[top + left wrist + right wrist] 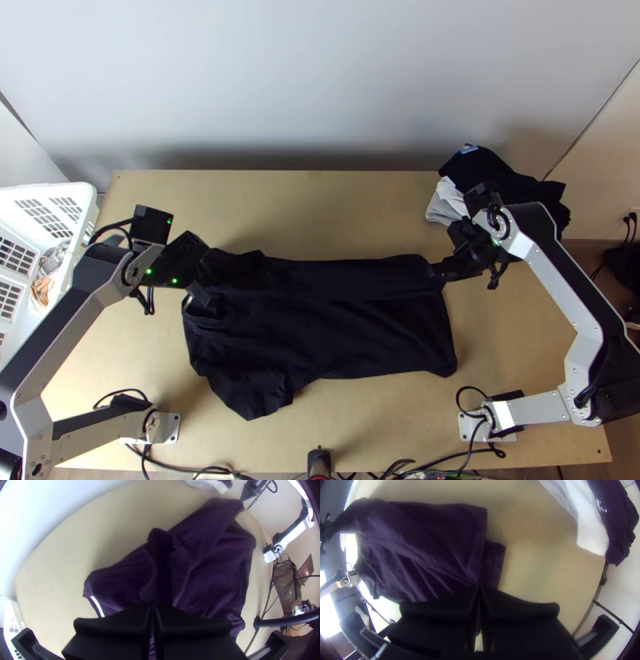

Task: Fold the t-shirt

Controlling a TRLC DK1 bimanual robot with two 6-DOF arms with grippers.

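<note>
Shirt: the dark t-shirt (344, 340) lies across the middle of the table, between the two arms; one layer is turned over another, with creases running to the grippers; a sleeve (250, 392) sticks out toward the near edge, and a pale strip (97, 606) shows at the left end
Left gripper: over the shirt's left end (205, 296); its two black fingers are together, clamped on the cloth, which bunches up to the tips
Right gripper: at the shirt's right end (438, 274); its fingers are together too, pinching the cloth near the edge, with folds fanning out from the tips
Table: light wood (320, 220), its far side near a pale wall (320, 88)
Far right corner: a heap of dark cloth (478, 172); white cloth (445, 202) beside it, both beyond the right gripper
Far left: a white basket (76, 192) with slotted sides, just beside the table; something crinkled lies in it
Near edge: black cables (180, 466) trail along it, past the arms' bases
</note>
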